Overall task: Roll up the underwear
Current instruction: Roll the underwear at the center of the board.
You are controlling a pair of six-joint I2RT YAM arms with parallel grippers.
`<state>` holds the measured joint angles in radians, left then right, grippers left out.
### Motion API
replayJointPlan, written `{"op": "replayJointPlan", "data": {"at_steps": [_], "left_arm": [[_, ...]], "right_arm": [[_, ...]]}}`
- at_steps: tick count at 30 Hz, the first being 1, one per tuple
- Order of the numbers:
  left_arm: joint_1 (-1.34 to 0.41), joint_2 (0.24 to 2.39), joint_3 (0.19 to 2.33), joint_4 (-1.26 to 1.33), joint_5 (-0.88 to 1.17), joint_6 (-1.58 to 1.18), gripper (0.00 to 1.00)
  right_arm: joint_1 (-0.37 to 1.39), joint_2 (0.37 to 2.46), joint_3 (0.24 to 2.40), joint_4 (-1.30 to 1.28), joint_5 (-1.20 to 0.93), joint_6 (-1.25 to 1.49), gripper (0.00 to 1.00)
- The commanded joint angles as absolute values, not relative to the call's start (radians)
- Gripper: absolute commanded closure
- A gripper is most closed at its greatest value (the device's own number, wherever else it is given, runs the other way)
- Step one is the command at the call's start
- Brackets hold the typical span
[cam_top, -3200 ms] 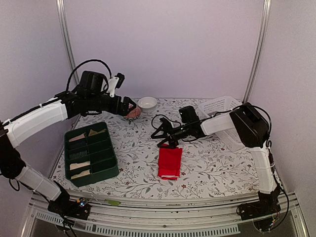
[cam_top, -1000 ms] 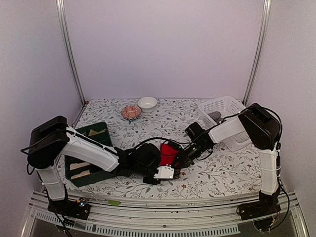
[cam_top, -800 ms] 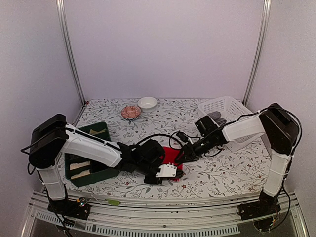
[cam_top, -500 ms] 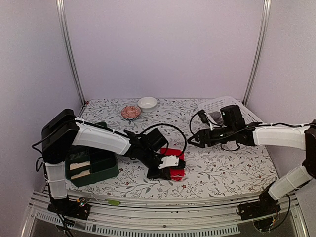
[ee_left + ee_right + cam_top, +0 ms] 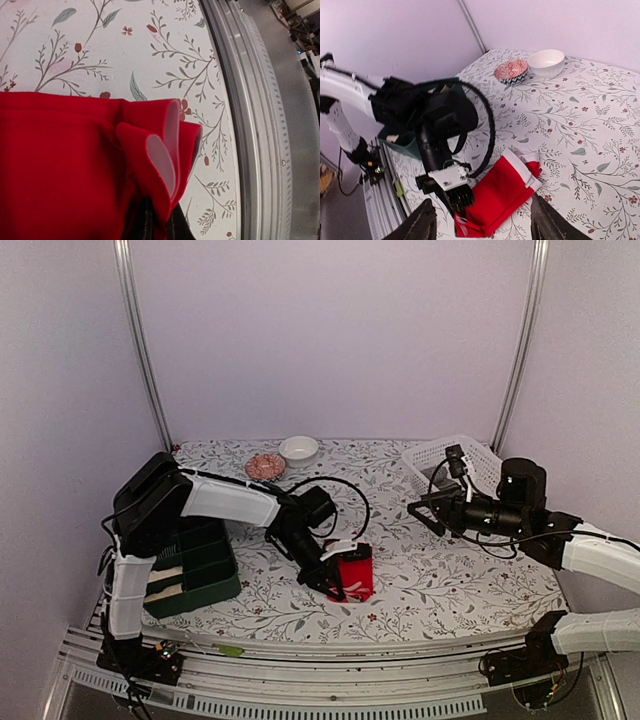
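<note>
Two dark fingers [image 5: 145, 227] of the left pincer [image 5: 336, 587] are pressed tight on a fold of the red underwear [image 5: 356, 574], right at its edge. The left wrist view shows this up close. The cloth is doubled over there and a pale inside shows in the fold. The rest lies flat on the flowery table cover [image 5: 165, 60], near the grey metal rail [image 5: 260, 125] at the table's edge. The top view shows only a little of that fold, beside the black pincer low on the left side of the red piece. It does show the whole left arm [image 5: 230, 502] reaching over from the left, past a green tray [image 5: 215, 586] with small boxes in it. Some pale rolls [image 5: 162, 576] of cloth sit in those boxes. The red underwear lies near the middle of the table, a bit to the front, to the right of the tray and apart from it. The right pincer [image 5: 425, 513] is up in the air on the right side, well apart from the red cloth, and holds nothing. Its own wrist view shows its two fingers [image 5: 422, 225] spread wide at the bottom of the picture. That view also shows a white band along one end of the red cloth. At the back of the table stand a white bowl [image 5: 298, 449] and a small pink bowl [image 5: 265, 466], close together. A white basket [image 5: 470, 452] sits at the back right, behind the right pincer.
</note>
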<state>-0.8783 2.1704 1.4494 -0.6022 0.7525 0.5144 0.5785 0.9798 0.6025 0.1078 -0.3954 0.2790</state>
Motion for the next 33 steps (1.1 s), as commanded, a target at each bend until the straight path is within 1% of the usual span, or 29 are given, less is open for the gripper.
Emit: {"op": "replayJointPlan", "data": {"at_steps": [1, 4, 8, 14, 18, 20, 24, 28, 33], "left_arm": [[-0.844, 2.288, 1.492, -0.778, 0.695, 0.499, 1.00], [-0.838, 2.325, 1.544, -0.828, 0.705, 0.484, 1.00], [-0.835, 2.360, 1.579, -0.906, 0.683, 0.442, 1.00], [-0.836, 2.303, 1.486, -0.940, 0.640, 0.380, 1.00], [-0.835, 2.278, 1.486, -0.970, 0.644, 0.365, 1.00], [-0.836, 2.286, 1.512, -0.987, 0.651, 0.357, 1.00], [-0.840, 2.321, 1.588, -1.024, 0.665, 0.350, 1.00], [-0.846, 2.344, 1.638, -1.035, 0.676, 0.355, 1.00], [-0.845, 2.350, 1.640, -1.034, 0.674, 0.360, 1.00]], "right_arm": [[0.672, 1.099, 0.647, -0.013, -0.493, 0.099, 0.38], [0.769, 1.170, 0.665, -0.035, -0.424, -0.035, 0.38], [0.814, 1.270, 0.680, -0.001, -0.396, -0.171, 0.39], [0.862, 1.389, 0.700, 0.054, -0.454, -0.263, 0.38], [0.918, 1.459, 0.712, 0.052, -0.486, -0.344, 0.38], [0.943, 1.490, 0.715, 0.063, -0.492, -0.365, 0.37], [0.987, 1.536, 0.739, 0.078, -0.476, -0.376, 0.32], [1.022, 1.583, 0.760, 0.081, -0.397, -0.397, 0.29], [1.035, 1.622, 0.792, 0.090, -0.306, -0.417, 0.28]]}}
